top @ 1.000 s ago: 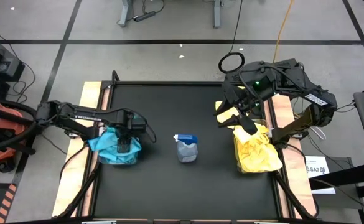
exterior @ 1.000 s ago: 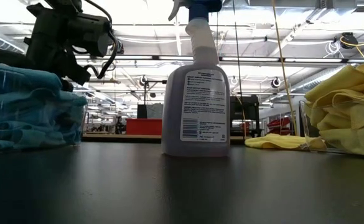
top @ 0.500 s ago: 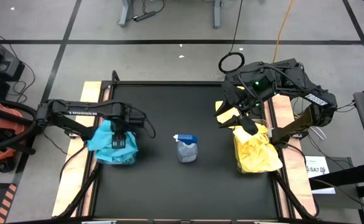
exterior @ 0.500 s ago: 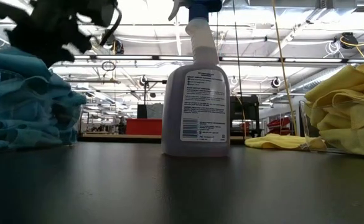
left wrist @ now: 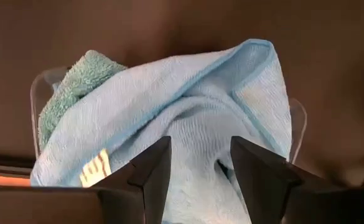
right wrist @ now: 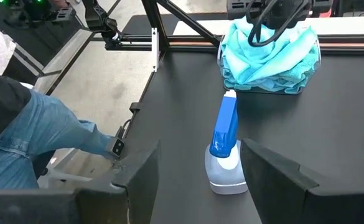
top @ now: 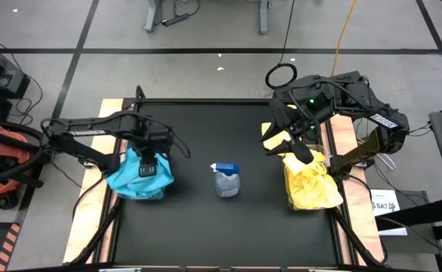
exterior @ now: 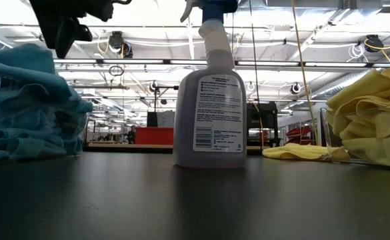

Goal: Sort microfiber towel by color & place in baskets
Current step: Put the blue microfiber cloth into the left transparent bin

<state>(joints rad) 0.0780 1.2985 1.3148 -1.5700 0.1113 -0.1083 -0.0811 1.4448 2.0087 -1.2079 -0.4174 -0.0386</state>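
Observation:
Several teal-blue microfiber towels [top: 134, 180] are piled in the left clear basket [left wrist: 40, 88], heaped above its rim. My left gripper [left wrist: 200, 177] hangs open right over the pile [left wrist: 188, 118], fingers pointing down, nothing between them. Yellow towels [top: 311, 187] fill the right basket [exterior: 328, 137]. One more yellow towel [exterior: 291, 152] lies flat on the table at the far right. My right gripper [right wrist: 197, 186] is held high above that towel [top: 270, 134], open and slanting down toward the table's middle.
A grey spray bottle with a blue top [top: 226, 180] stands upright at the table's middle, between the two baskets. A person's leg in jeans [right wrist: 38, 137] shows beyond the table's edge in the right wrist view. Bare black tabletop [top: 213, 128] lies at the far middle.
My left gripper has risen straight up off the teal pile, its fingers kept apart and pointing down. The towels stayed in the basket, and the pile's top stands a little higher than before. My right gripper has kept still.

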